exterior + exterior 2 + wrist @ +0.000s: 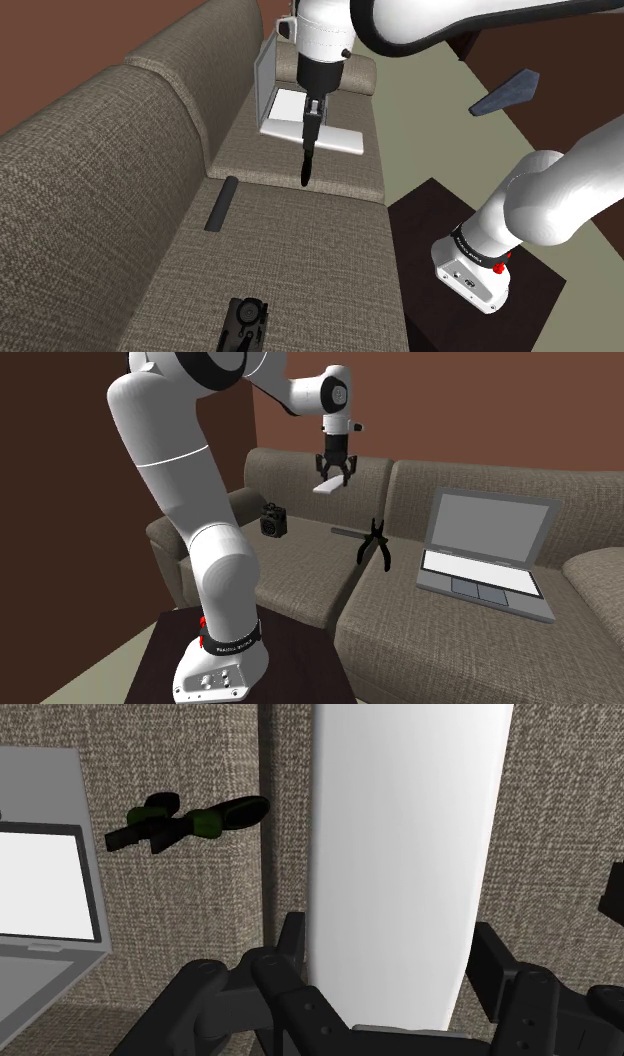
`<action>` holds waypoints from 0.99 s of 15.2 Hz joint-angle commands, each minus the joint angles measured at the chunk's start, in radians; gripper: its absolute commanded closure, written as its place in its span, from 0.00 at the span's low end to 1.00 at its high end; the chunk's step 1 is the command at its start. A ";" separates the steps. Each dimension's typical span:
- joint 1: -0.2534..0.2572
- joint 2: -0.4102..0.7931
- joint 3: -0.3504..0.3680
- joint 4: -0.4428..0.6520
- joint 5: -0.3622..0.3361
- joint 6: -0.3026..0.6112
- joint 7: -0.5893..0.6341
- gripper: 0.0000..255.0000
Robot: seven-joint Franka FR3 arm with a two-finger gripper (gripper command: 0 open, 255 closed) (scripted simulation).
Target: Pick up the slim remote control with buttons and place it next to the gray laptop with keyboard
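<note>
Between the two black fingers [292,942] of the gripper [390,966] sits the remote [410,854], clamped on both long edges. It is drawn as a plain white, long, flat slab; no buttons can be made out on it.

Location: in the second exterior view the gripper [332,478] holds the remote [327,486] in the air at upper centre of the frame. It hangs clear above the sofa [300,587] and well apart from the laptop [485,552] at the right.

Hidden or unclear:
- In the wrist view the remote's far end runs off the frame edge, and its near end is covered by the gripper body.
- In the shoulder view the gripper [312,110] stands in front of the pale laptop [335,140], and the remote cannot be told from it.
- The laptop [40,874] is cut off at the wrist view's edge.
- A black shape at the opposite edge of that view is too cropped to identify.

Count:
- One remote.
- One open laptop.
- One pair of pliers [375,542], black with green on it in the wrist view [185,819].
- One thin dark bar [220,205].
- One small black boxy device [245,322].

The last four all rest on the sofa seat.
</note>
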 commanded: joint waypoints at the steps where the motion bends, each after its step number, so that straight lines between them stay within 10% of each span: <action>1: -0.001 -0.004 -0.003 0.024 0.000 -0.028 -0.003 1.00; 15: -0.038 -0.056 -0.081 0.093 0.001 -0.151 -0.109 1.00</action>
